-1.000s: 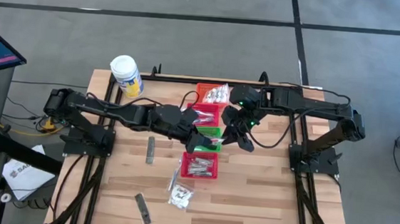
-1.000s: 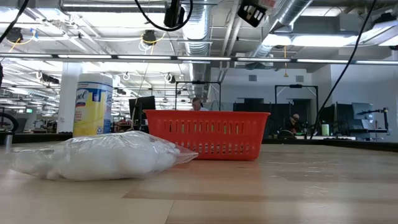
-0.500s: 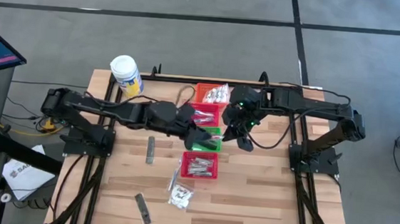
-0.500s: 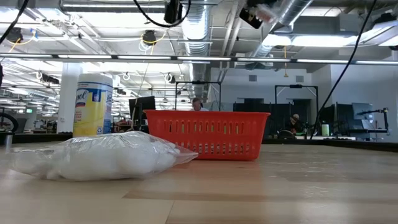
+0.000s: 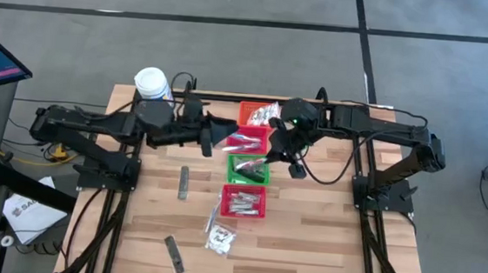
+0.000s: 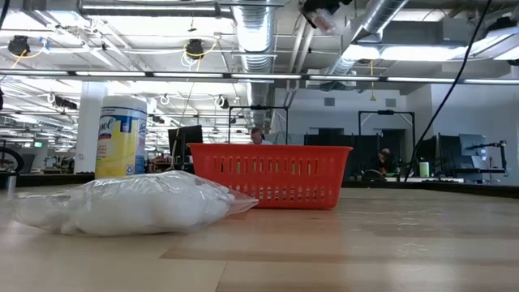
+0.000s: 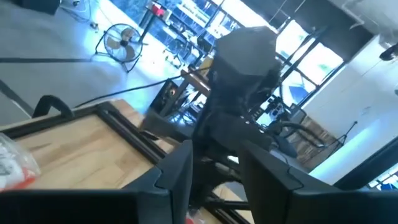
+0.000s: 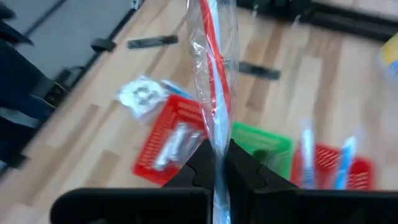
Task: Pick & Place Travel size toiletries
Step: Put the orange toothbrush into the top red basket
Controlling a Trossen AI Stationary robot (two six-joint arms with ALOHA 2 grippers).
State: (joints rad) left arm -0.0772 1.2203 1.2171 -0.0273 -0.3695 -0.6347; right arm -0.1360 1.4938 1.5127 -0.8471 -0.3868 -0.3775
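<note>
On the wooden table (image 5: 323, 239), the right gripper (image 8: 214, 163) hovers high above the green basket (image 5: 249, 166), pinching a wrapped red toothbrush (image 8: 214, 68). The left gripper (image 5: 227, 133) has drawn back, level, high above the table by the pink-red basket, fingers apart, holding nothing.

We look straight down on the pale wooden slatted table (image 5: 306, 237), level across it from tabletop height, close past each wrist's fingers, the red mesh plastic basket (image 6: 269, 174) shared with overhead, centre frame
</note>
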